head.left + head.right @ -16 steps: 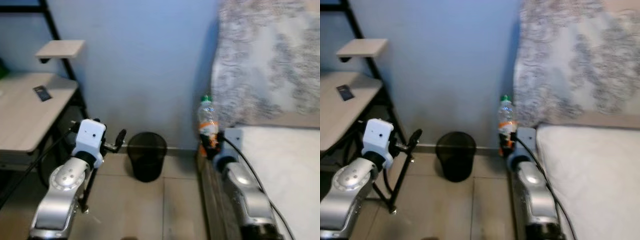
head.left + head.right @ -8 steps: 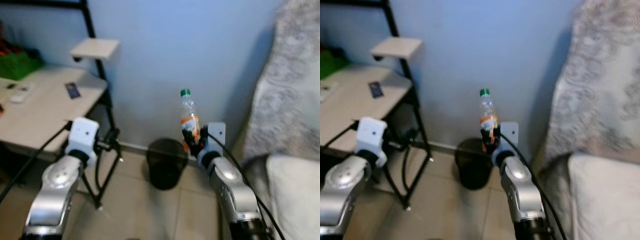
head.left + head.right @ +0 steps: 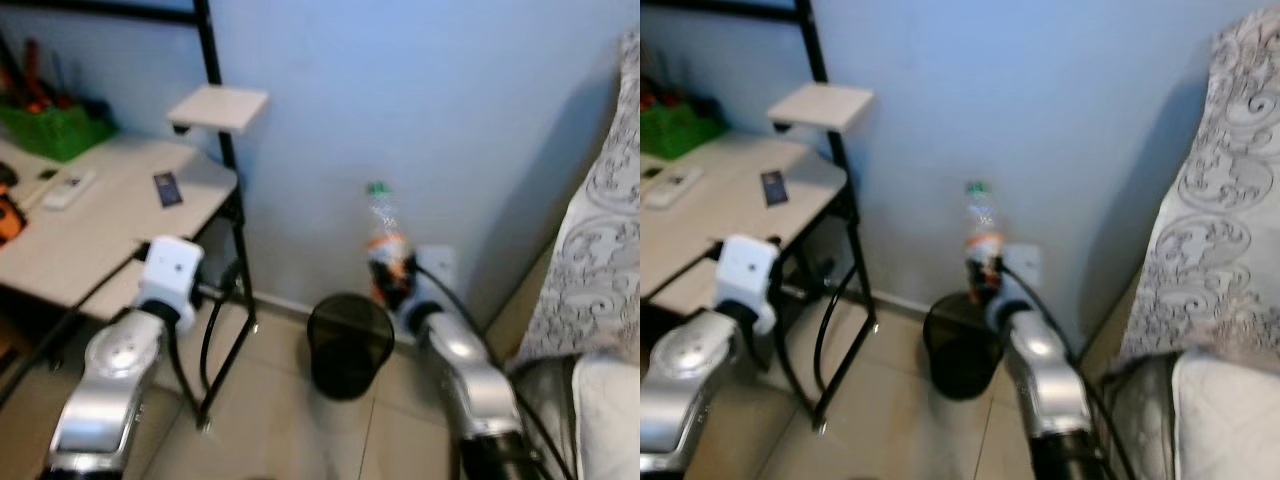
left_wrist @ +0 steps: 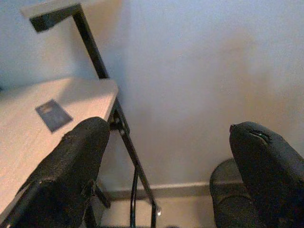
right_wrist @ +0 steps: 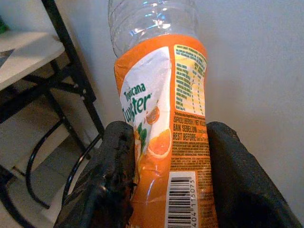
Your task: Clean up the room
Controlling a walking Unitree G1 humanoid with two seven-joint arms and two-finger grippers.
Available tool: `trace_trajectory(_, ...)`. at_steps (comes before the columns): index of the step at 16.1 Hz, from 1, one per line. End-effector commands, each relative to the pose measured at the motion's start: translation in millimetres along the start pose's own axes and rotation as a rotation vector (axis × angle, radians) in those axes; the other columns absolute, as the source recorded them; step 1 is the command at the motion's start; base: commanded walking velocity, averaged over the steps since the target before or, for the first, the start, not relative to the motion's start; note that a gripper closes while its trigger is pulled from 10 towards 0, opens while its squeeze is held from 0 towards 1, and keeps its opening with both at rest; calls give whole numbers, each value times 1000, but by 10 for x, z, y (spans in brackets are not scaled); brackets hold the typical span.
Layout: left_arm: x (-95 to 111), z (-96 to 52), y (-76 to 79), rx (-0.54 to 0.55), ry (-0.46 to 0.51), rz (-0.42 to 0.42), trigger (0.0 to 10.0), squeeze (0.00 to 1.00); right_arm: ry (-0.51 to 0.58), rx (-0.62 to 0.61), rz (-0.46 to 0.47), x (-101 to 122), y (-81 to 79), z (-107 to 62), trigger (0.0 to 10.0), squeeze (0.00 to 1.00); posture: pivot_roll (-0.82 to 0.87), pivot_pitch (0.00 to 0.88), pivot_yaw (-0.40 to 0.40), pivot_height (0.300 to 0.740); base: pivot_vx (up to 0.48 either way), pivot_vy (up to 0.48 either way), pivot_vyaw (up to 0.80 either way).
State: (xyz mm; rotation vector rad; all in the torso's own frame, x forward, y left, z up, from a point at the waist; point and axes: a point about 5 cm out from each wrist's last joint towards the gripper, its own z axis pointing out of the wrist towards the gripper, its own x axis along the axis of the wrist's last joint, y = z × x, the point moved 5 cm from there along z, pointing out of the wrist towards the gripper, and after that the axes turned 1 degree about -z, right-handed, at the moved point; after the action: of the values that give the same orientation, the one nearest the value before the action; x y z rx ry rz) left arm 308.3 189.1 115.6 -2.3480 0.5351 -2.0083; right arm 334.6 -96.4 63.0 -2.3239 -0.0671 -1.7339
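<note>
My right gripper (image 3: 392, 285) is shut on an empty clear plastic bottle (image 3: 384, 237) with an orange label and a green cap, held upright. In the right wrist view the bottle (image 5: 164, 118) sits between the two black fingers (image 5: 107, 185). A black mesh waste bin (image 3: 349, 343) stands on the floor against the blue wall, just below and left of the bottle. My left gripper (image 4: 171, 166) is open with nothing in it, and the bin's rim (image 4: 227, 178) is by one finger; the left arm (image 3: 130, 350) is raised in front of the desk.
A light wooden desk (image 3: 95, 215) with a black metal frame (image 3: 235, 250) stands on the left, carrying a small dark card (image 3: 167, 189), a remote (image 3: 68, 188) and a green box (image 3: 55, 125). A patterned curtain (image 3: 600, 240) and bed edge (image 3: 600, 410) are on the right. The floor is tiled.
The camera has turned left, so the desk shows more and the bed less. The bottle stays held in the right gripper, now above the right side of the bin.
</note>
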Motion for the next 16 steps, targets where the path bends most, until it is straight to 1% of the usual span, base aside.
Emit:
trace_trajectory(1, 22, 14, 71, -28, 8, 2, 10000, 0, -16, -41, -25, -19, 159, -22, 10000, 0, 121, 0, 18, 740, 334, 0, 0)
trace_trajectory(2, 15, 9, 81, -34, 4, 1, 10000, 0, -51, -28, -91, -77, 159, -20, 10000, 0, 118, 0, 18, 740, 334, 0, 0)
trace_trajectory(4, 7, 4, 98, -42, 1, -1, 10000, 0, -86, -31, -96, -131, 188, -18, 10000, 0, 117, 0, 16, 740, 334, 0, 0)
trace_trajectory(6, -12, -5, 125, -59, -6, 0, 10000, 0, -146, -43, -158, -219, 271, -16, 10000, 0, 117, 0, 12, 740, 336, 0, 0)
trace_trajectory(7, -34, -23, 144, -86, -17, 15, 10000, 0, -197, -43, -223, -293, 356, -28, 10000, 0, 120, 0, 4, 740, 334, 0, 0)
trace_trajectory(8, -36, -27, 148, -93, -18, 17, 10000, 0, -206, -36, -235, -305, 364, -31, 10000, 0, 121, 0, 0, 740, 334, 0, 0)
trace_trajectory(11, -87, -14, 201, -188, -39, 43, 10000, 0, -243, 60, -269, -336, 290, 2, 10000, 0, 142, 0, -22, 740, 329, 0, 0)
trace_trajectory(12, -93, -8, 209, -202, -41, 45, 10000, 0, -245, 76, -272, -335, 270, 14, 10000, 0, 142, 0, -22, 740, 326, 0, 0)
trace_trajectory(13, -118, 7, 250, -258, -52, 55, 10000, 0, -261, 125, -299, -345, 222, 38, 10000, 0, 143, 0, -24, 740, 322, 0, 0)
trace_trajectory(15, -150, 11, 308, -315, -67, 67, 10000, 0, -287, 163, -332, -373, 231, 40, 10000, 0, 141, 0, -27, 740, 319, 0, 0)
trace_trajectory(16, -164, 11, 335, -339, -72, 72, 10000, 0, -301, 166, -349, -392, 274, 39, 10000, 0, 139, 0, -26, 740, 311, 0, 0)
